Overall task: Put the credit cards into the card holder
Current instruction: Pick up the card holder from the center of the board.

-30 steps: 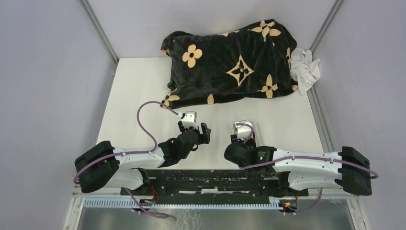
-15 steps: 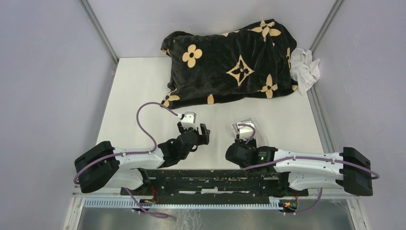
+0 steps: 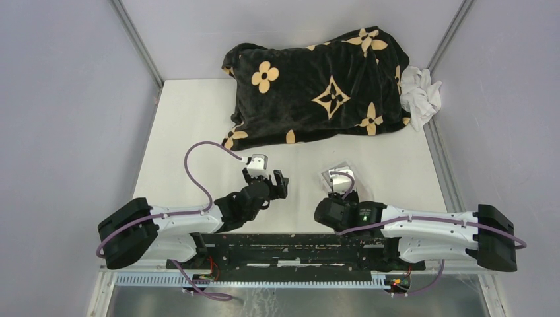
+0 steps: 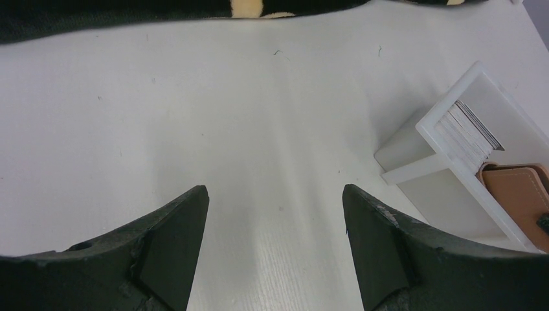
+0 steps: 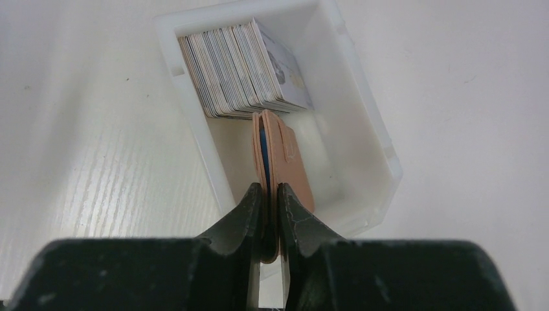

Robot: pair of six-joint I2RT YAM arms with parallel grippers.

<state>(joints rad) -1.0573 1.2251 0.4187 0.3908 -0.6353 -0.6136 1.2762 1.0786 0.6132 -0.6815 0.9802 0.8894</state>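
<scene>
My right gripper [image 5: 270, 192] is shut on the tan leather card holder [image 5: 285, 162], held on edge over the clear plastic tray [image 5: 372, 139]. A blue strip shows between the holder's leaves. A stack of pale blue and grey credit cards [image 5: 233, 68] stands upright at the tray's far end. In the left wrist view the tray [image 4: 434, 162], the cards [image 4: 469, 129] and the card holder [image 4: 521, 194] show at the right edge. My left gripper [image 4: 275, 214] is open and empty over bare table, left of the tray. In the top view the left gripper [image 3: 267, 181] and the right gripper [image 3: 337, 191] hang above the near table.
A black blanket with tan flower patterns [image 3: 317, 86] lies across the back of the white table [image 3: 185, 125]. A crumpled white cloth [image 3: 419, 92] sits at its right end. Metal frame rails run along both sides.
Both arms have shifted slightly: the left gripper moved a little left, the right gripper a little to the right, and it has closed on the card holder.
</scene>
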